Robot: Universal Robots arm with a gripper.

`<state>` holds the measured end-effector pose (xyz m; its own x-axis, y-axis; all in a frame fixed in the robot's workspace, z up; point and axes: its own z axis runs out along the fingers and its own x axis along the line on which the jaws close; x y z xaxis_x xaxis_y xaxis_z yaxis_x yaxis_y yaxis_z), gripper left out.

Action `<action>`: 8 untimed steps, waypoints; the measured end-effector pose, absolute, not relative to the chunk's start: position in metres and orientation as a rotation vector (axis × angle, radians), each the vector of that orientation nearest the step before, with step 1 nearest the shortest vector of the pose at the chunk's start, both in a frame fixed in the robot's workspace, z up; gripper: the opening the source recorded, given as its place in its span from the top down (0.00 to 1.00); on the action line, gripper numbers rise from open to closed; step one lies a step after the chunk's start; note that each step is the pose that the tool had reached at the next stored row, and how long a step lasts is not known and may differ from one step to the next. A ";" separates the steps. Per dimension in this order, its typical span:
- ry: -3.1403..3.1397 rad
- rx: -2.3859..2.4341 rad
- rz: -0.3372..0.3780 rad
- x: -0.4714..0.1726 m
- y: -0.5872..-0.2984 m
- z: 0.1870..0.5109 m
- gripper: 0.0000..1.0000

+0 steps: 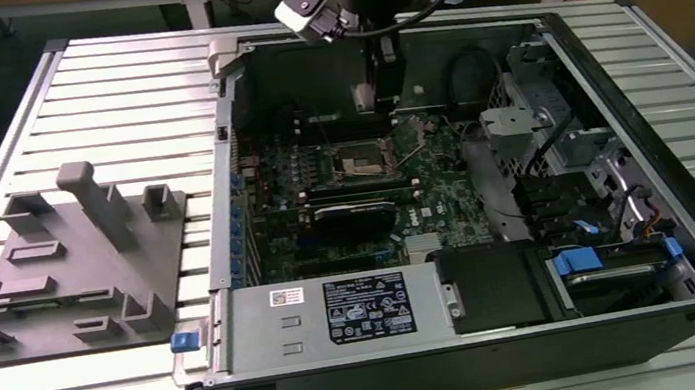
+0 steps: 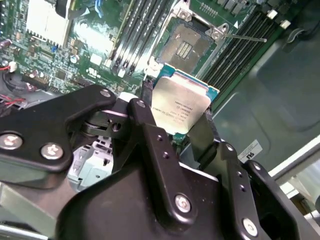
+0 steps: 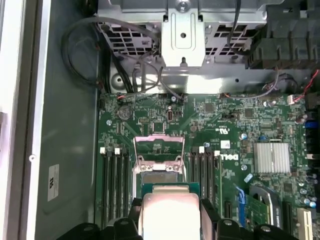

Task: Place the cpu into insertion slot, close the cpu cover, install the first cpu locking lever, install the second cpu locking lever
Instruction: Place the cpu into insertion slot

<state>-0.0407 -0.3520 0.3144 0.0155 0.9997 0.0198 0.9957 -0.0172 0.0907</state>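
The arm reaches down into the open computer case point(image 1: 480, 379), which lies on the slatted table point(image 1: 117, 74) with a grey fixture point(image 1: 76, 281) at the exterior view's left. The gripper point(image 2: 179, 114) is clenched on the cpu point(image 2: 183, 99): one black finger point(image 3: 136, 220) presses each of two opposite edges, and the pale metal top faces up. The cpu hangs above the green motherboard point(image 3: 240, 125), near the insertion slot point(image 3: 160, 178) but not seated in it. The slot is uncovered, with its dark centre exposed. The cpu cover point(image 3: 159, 146) stands tilted up at the far edge of the slot. A thin locking lever point(image 2: 245, 37) juts out beside the slot, unlatched. Memory slots point(image 3: 112, 180) flank the slot on both sides.
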 end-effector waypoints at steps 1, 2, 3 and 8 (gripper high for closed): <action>2.165 2.201 0.122 -0.041 -0.352 0.313 0.46; 2.165 2.200 0.123 -0.041 -0.352 0.311 0.46; 2.165 2.200 0.123 -0.042 -0.352 0.309 0.46; 2.176 2.189 0.124 -0.049 -0.352 0.300 0.46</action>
